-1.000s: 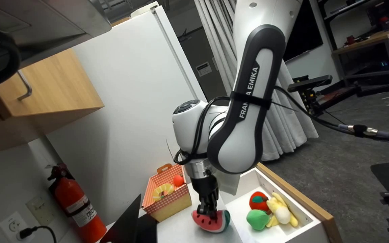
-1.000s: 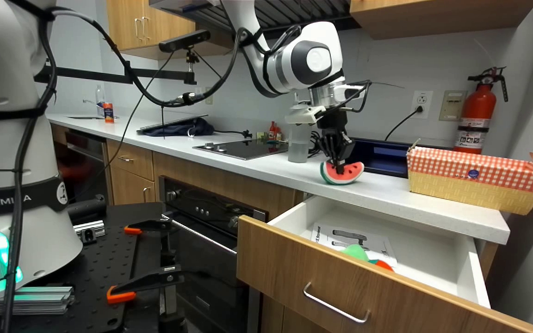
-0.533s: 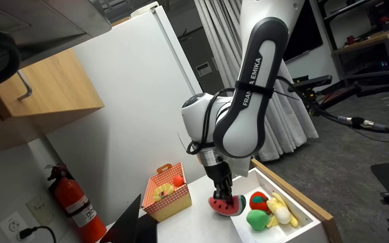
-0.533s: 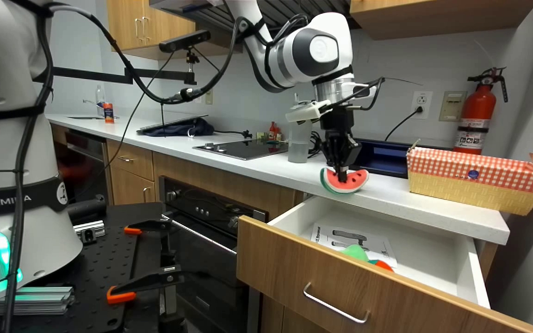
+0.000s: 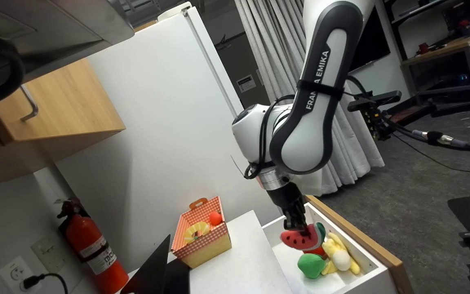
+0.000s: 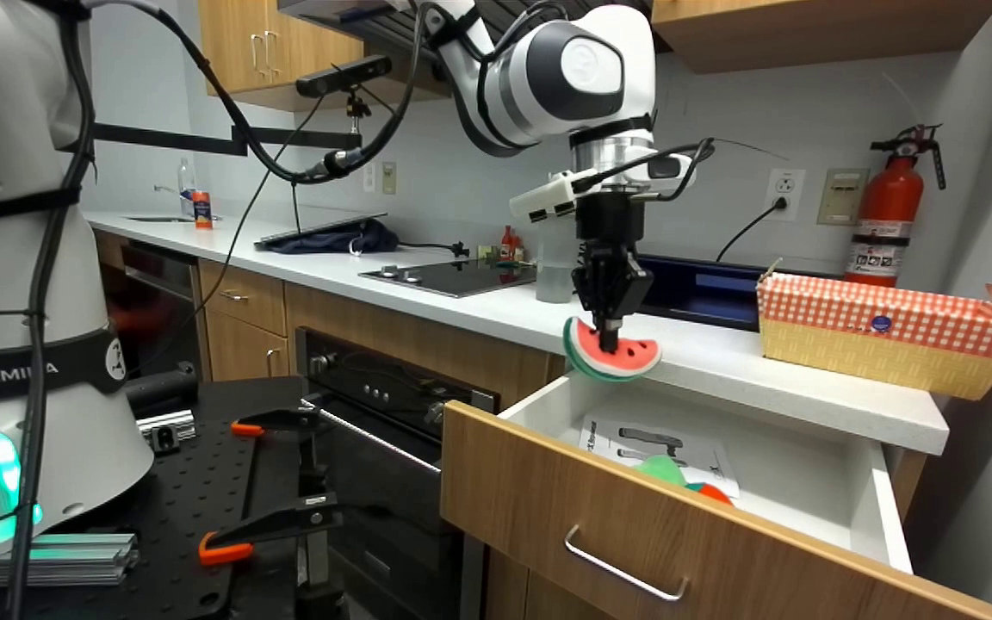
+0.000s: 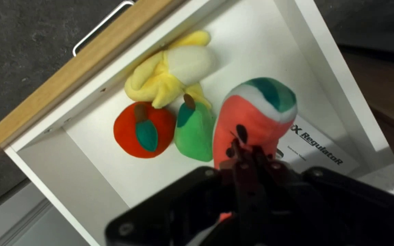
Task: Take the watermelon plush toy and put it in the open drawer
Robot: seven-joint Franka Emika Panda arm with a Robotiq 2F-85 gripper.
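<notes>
The watermelon plush toy (image 5: 294, 240) is a red half-round slice with dark seeds and a green rim. My gripper (image 5: 302, 232) is shut on its red face and holds it in the air, tilted. In an exterior view the toy (image 6: 639, 355) hangs just off the counter edge, above the back left of the open drawer (image 6: 548, 499). In the wrist view the toy (image 7: 251, 109) is over the white drawer floor, with the gripper (image 7: 250, 150) pinching its fabric. The toy's lower part is hidden behind the gripper there.
The drawer holds a red toy fruit (image 7: 162, 131), a green toy (image 7: 193, 136), a peeled banana toy (image 7: 190, 65) and a printed manual (image 7: 315, 147). The counter (image 6: 806, 379) overhangs the drawer's back. A checkered basket (image 6: 892, 344) and a bottle (image 6: 554, 267) stand on it.
My gripper has carried the watermelon toy from over the counter, past its edge, to above the drawer. The toy has tilted more. The drawer and the toys in it have not moved.
</notes>
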